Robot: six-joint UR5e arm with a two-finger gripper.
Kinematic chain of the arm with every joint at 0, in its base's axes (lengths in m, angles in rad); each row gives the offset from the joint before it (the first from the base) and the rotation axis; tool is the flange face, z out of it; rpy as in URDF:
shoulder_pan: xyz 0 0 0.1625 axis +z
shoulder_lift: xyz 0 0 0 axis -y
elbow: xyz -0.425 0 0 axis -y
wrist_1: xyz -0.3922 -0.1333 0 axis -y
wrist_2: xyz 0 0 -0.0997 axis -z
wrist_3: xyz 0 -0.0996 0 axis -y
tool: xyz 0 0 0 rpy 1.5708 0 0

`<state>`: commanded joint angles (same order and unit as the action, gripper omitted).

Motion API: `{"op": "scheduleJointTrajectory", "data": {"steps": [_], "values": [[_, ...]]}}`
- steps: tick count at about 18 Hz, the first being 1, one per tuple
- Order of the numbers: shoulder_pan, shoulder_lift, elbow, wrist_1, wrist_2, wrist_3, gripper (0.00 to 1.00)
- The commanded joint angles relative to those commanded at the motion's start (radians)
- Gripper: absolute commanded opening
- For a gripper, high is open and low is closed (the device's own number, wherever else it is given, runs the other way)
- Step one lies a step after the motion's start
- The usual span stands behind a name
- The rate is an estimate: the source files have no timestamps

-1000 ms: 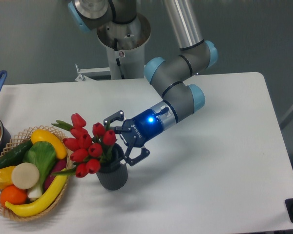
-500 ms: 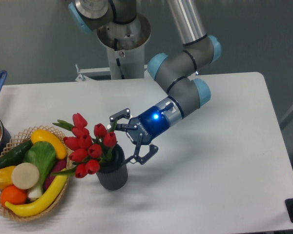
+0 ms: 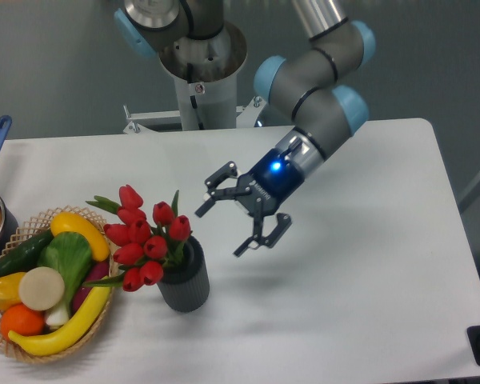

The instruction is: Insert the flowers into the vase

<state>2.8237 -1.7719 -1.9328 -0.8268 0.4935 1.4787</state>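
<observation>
The scene is being viewed by a single fixed camera, raised in front of the surface [image 3: 368,304] and angled downward toward the arm's base [image 3: 202,60], which is being shown at the upper centre of the frame. The surface is being taken in at middling range, nearly full width, with its left edge being cropped. A woven basket [image 3: 44,296] is being cut off partly at lower left.

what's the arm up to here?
The flowers are already in the vase, leaning left toward the basket of fruit and vegetables. The gripper is open and empty, up and to the right of the vase, having backed away from the bouquet over the last second. Looks like the insertion is done.
</observation>
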Motion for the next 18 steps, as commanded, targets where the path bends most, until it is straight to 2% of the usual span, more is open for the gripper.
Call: {"op": "scheduleJointTrajectory", "data": {"steps": [4,6,11,14,18], "values": [[0.095,0.046,0.029,-0.002,0.134,-0.002,1.00],[0.134,0.089,0.055,-0.003,0.242,0.000,1.00],[0.154,0.147,0.107,-0.031,0.521,0.058,1.00],[0.158,0.172,0.129,-0.116,0.647,0.171,1.00],[0.174,0.187,0.173,-0.250,0.758,0.337,1.00]]}}
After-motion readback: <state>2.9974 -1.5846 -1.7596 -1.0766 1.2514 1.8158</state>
